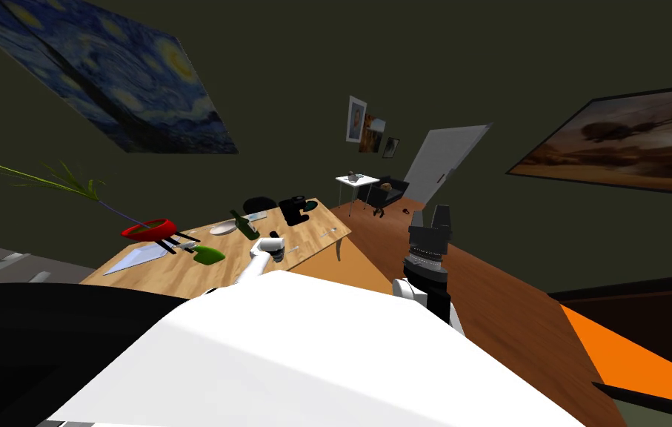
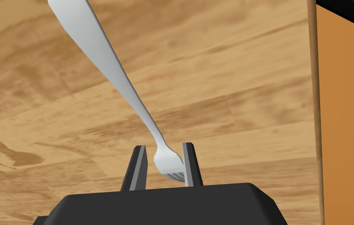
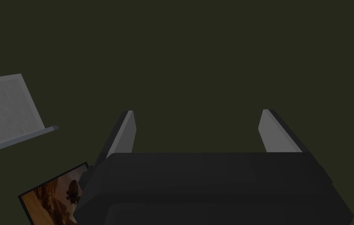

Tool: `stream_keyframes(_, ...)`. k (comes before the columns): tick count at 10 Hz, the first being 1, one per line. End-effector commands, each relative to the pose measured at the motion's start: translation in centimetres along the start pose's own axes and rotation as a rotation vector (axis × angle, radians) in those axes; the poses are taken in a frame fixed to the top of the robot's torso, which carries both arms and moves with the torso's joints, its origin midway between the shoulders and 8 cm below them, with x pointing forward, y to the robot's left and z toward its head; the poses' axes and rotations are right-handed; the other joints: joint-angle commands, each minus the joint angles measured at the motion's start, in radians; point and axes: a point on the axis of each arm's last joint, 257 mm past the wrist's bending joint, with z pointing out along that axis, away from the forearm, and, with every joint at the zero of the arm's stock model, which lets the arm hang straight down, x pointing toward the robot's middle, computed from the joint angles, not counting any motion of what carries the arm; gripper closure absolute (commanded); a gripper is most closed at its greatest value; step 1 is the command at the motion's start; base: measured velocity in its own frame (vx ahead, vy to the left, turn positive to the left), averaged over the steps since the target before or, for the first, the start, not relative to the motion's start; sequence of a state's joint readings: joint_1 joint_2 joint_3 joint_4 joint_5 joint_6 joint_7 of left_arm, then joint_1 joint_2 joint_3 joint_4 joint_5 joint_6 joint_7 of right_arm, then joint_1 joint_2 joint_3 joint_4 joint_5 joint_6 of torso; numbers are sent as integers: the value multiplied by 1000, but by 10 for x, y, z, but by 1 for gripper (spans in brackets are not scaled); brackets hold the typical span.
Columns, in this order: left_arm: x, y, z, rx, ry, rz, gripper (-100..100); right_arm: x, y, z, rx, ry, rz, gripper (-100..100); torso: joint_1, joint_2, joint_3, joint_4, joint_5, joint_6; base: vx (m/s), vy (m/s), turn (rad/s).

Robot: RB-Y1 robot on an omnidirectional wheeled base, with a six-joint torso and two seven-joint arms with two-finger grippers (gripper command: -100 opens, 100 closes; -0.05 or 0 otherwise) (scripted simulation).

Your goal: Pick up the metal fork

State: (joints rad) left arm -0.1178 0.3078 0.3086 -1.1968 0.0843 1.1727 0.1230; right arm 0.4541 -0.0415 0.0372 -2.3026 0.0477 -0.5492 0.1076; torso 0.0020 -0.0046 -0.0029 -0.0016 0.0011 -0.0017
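Observation:
A grey metal fork (image 2: 113, 74) lies across the wooden table (image 2: 230, 97), its handle running away from my hand. Its tine end sits between the fingers of my left gripper (image 2: 164, 145), which are partly open and not yet closed on it, the tines against one finger. In the head view the left gripper (image 1: 276, 252) hangs low over the table's near part (image 1: 178, 274), close to its edge. My right gripper (image 1: 430, 219) is raised off to the right of the table, open, holding nothing.
On the table stand a red bowl (image 1: 150, 229) with a plant, a green bottle (image 1: 244, 224), a plate (image 1: 223, 229), a black machine (image 1: 295, 210) and a green object (image 1: 208, 256). The table's edge (image 2: 314, 97) runs near my left gripper, above the orange-brown floor (image 2: 347, 117).

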Motion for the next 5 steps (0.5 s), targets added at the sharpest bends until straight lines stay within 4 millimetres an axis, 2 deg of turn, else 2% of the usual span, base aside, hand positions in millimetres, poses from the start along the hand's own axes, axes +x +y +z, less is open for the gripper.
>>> stream_keyframes(1,0,0,0,0,0,0,100,0,0,0,0,0,0,0,0,0,0,0,0,0,0,0,0)
stream_keyframes(3,0,0,0,0,0,-1,100,0,0,0,0,0,0,0,1,-2,-1,-1,1,1,0,0,0)
stream_keyframes(4,0,0,0,1,0,-2,0,0,0,0,0,0,0,0,2,-2,-2,-1,1,1,0,0,0)
stream_keyframes(5,-2,-4,-7,-3,-2,-1,100,0,0,0,0,0,0,0,3,-3,-2,-2,2,1,-15,-12,-30)
